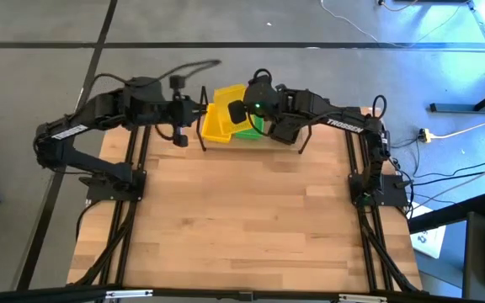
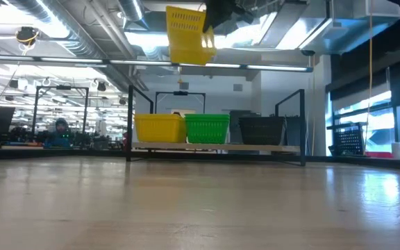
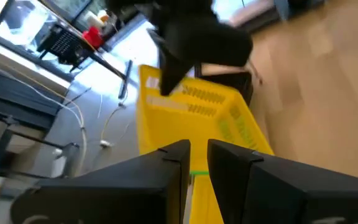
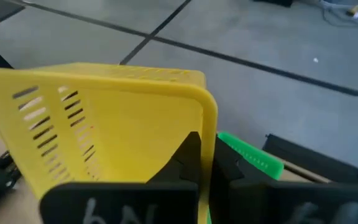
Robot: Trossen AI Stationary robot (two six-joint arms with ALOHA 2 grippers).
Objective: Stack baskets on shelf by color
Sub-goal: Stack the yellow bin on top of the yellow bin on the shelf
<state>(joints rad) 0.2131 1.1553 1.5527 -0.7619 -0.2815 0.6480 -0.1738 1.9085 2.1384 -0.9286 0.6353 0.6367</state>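
A yellow basket (image 1: pixel 222 116) (image 2: pixel 186 35) is held in the air over the shelf (image 2: pixel 214 147) by my right gripper (image 4: pixel 209 167), which is shut on it. On the shelf's board stand a yellow basket (image 2: pixel 160 128), a green basket (image 2: pixel 207 128) (image 1: pixel 247 130) and a black basket (image 2: pixel 262 130), side by side. My left gripper (image 3: pixel 197 163) (image 1: pixel 199 114) hovers just left of the raised basket with its fingers close together, holding nothing. My right gripper pinches the raised yellow basket by an upright wall next to a rounded rim corner (image 4: pixel 207 134). One finger (image 4: pixel 188 158) is inside the basket and the other outside. The basket is lifted clear and hangs tilted (image 2: pixel 186 38), high above the baskets on the shelf.
The shelf stands at the table's far edge between the two arms, with upright black posts (image 2: pixel 129 121) (image 2: pixel 303 125) at its ends. The wooden tabletop (image 1: pixel 242 219) stretches toward the near side. Cables lie on the floor beyond the table.
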